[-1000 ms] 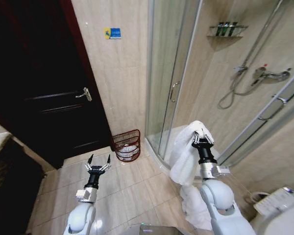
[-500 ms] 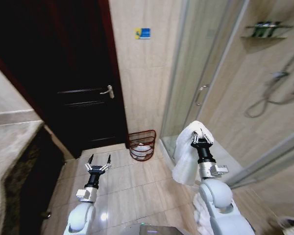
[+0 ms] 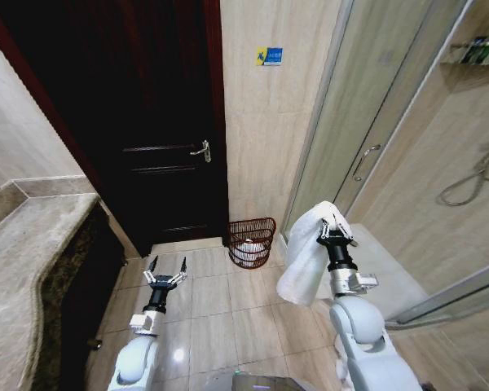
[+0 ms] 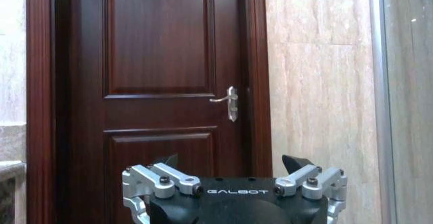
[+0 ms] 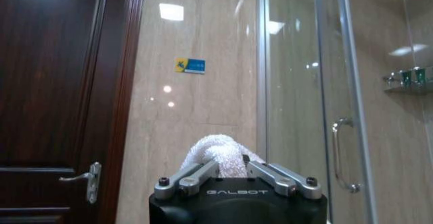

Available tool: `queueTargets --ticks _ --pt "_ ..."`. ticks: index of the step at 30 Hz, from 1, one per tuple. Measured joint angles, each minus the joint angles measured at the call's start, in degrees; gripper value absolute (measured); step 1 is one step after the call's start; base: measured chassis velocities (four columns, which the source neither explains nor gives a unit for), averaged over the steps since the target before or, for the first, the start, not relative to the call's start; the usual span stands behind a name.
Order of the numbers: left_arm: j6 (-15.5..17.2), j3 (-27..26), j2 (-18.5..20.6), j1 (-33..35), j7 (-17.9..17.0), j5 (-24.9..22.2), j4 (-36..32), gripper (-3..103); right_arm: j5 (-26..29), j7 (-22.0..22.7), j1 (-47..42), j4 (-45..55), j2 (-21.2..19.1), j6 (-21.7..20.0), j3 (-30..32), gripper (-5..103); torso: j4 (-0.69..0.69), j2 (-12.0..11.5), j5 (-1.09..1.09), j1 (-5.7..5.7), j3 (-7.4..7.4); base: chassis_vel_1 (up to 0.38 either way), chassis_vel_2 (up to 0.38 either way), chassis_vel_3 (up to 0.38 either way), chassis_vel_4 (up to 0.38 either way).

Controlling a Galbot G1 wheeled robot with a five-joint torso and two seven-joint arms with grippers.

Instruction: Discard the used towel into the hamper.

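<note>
A white towel [image 3: 303, 259] hangs from my right gripper [image 3: 335, 227], which is shut on its top fold and held upright at the right. In the right wrist view the towel [image 5: 218, 155] bulges up between the shut fingers. The hamper [image 3: 251, 241], a dark red-brown openwork basket with something white inside, stands on the floor against the wall, ahead and left of the towel. My left gripper [image 3: 166, 270] is open, held well above the floor tiles at the left, and points at the dark door in the left wrist view [image 4: 233, 164].
A dark wooden door [image 3: 151, 122] with a lever handle [image 3: 200, 150] fills the wall at the left. A glass shower enclosure [image 3: 375, 155] stands at the right. A stone counter [image 3: 24, 269] runs along the near left. Beige floor tiles [image 3: 220, 309] lie open between me and the hamper.
The whole view has swung leftward, so the camera turned: door and hamper now sit nearer the centre, the shower slid off right. Both arms kept their pose, towel still held.
</note>
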Motion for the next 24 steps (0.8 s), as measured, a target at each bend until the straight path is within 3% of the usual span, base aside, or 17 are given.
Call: queueTargets --ticks 12,24 --pt "2.5 0.0 -0.6 0.4 0.1 0.8 -0.6 100 0.9 -0.1 1.4 -1.1 -0.2 0.0 -0.1 4 0.0 0.0 0.0 0.0 0.0 0.065 0.072 -0.061 -0.063" --pt "0.7 0.5 -1.5 -0.3 -0.5 1.5 -0.1 100 3.5 0.0 2.0 -1.5 -0.5 0.7 0.8 4 0.0 0.0 0.01 0.0 0.0 0.033 0.041 -0.019 -0.013"
